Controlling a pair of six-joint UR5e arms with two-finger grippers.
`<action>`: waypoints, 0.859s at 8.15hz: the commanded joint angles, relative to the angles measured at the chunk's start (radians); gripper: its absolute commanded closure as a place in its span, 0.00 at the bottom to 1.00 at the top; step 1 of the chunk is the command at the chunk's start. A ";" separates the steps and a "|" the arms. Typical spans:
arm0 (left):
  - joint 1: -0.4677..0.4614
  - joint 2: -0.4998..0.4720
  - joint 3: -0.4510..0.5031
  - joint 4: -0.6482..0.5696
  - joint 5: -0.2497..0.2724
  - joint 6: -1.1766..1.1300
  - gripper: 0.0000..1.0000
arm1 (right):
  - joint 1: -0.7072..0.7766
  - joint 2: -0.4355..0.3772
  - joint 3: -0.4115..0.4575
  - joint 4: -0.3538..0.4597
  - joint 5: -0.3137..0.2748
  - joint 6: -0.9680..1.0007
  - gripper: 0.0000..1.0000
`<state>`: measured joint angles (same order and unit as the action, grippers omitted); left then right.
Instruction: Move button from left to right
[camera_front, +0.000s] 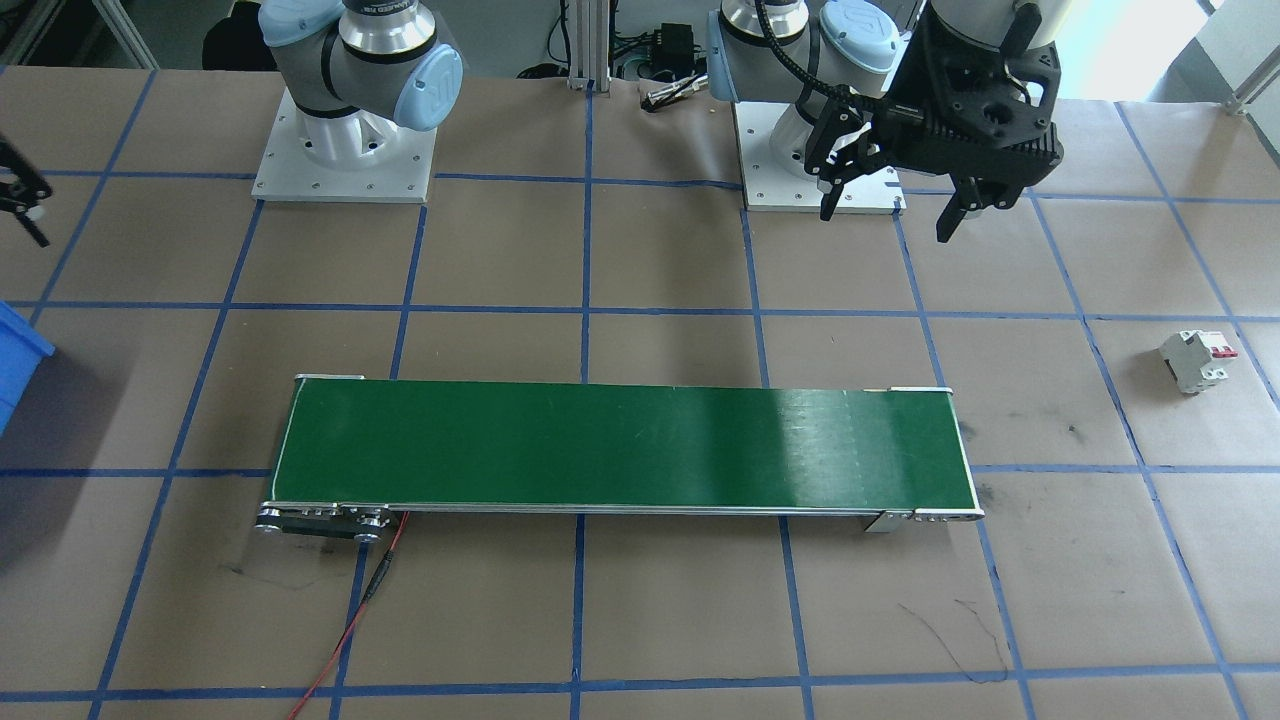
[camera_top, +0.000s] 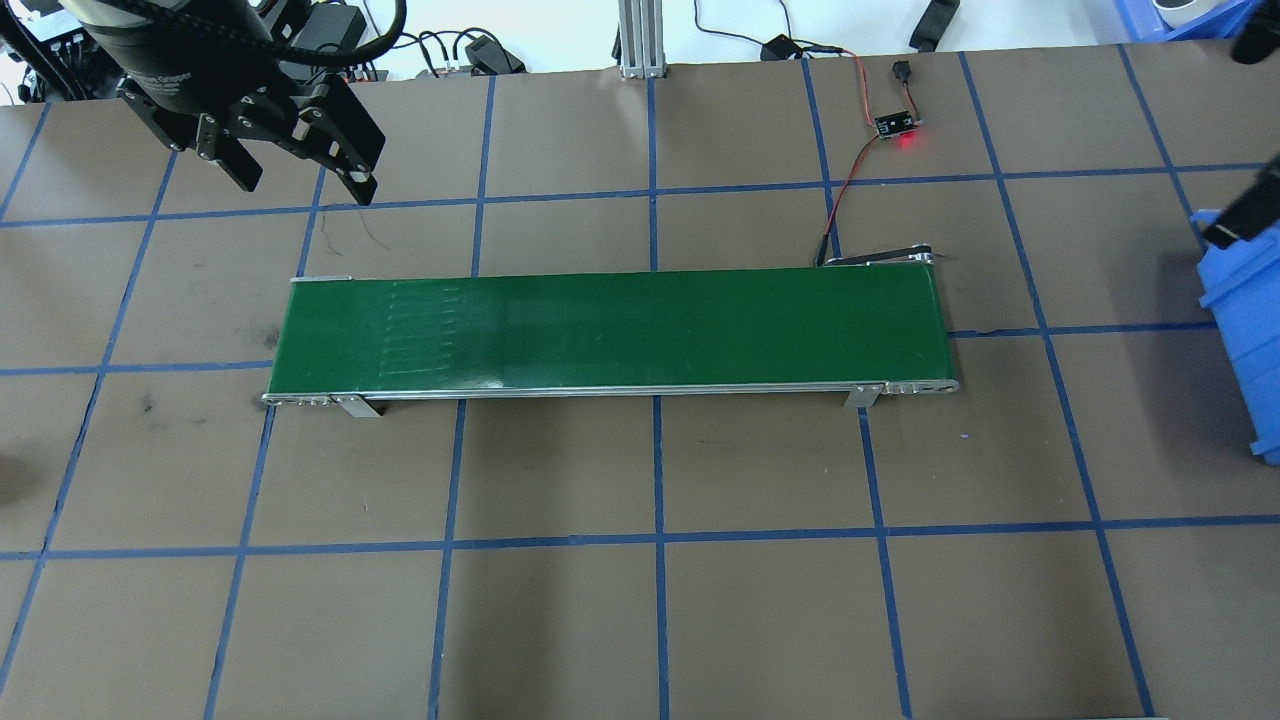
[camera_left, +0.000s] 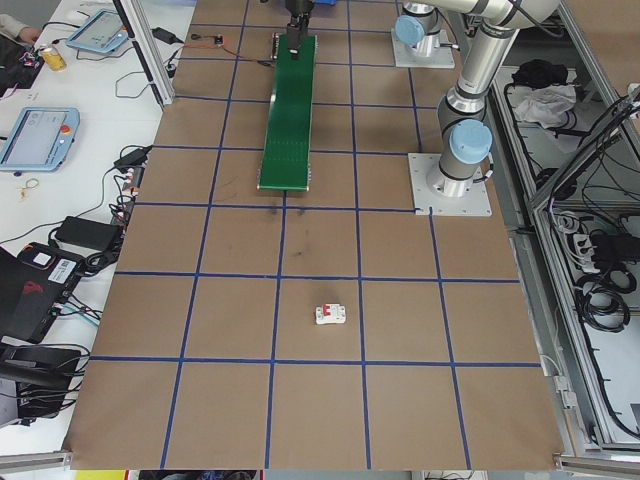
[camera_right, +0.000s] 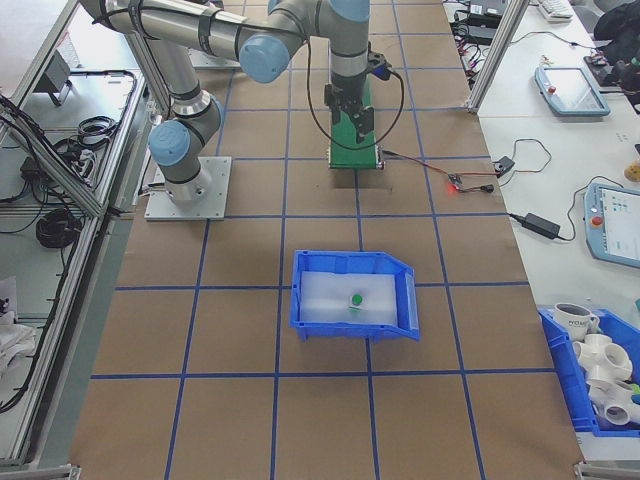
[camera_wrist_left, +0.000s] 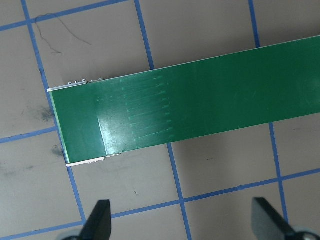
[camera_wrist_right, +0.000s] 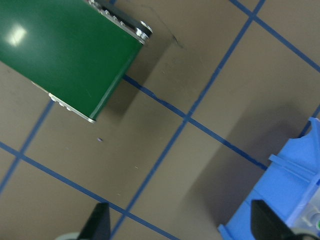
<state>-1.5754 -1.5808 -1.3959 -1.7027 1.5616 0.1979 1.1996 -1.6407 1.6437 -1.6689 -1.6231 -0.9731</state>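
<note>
Button (camera_right: 355, 299) sits inside the blue bin (camera_right: 352, 262), approx centre, at 6 o'clock from the green belt (camera_right: 356, 143) in ext right view. My left end effector (camera_wrist_left: 180, 222) hangs wide, empty, nr the belt; right end effector (camera_wrist_right: 180, 222) likewise wide, nr the bin.

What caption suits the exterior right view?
Green-capped button lying in blue bin, conveyor belt beyond.

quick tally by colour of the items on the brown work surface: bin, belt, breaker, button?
Blue: 1, the bin
Green: 2, the conveyor belt and the button, green-capped, inside the bin
White with red levers: 1, the circuit breaker
Total: 4
</note>
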 joint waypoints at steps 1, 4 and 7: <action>0.000 0.002 0.000 0.000 0.000 0.000 0.00 | 0.298 0.001 -0.005 0.024 -0.017 0.618 0.00; 0.000 0.001 0.000 0.000 0.000 0.000 0.00 | 0.345 0.010 -0.005 0.021 0.024 0.823 0.00; 0.000 0.002 0.000 -0.002 0.000 0.000 0.00 | 0.345 0.013 -0.005 0.021 0.016 0.821 0.00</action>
<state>-1.5754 -1.5795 -1.3966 -1.7034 1.5616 0.1979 1.5435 -1.6297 1.6383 -1.6453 -1.6033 -0.1567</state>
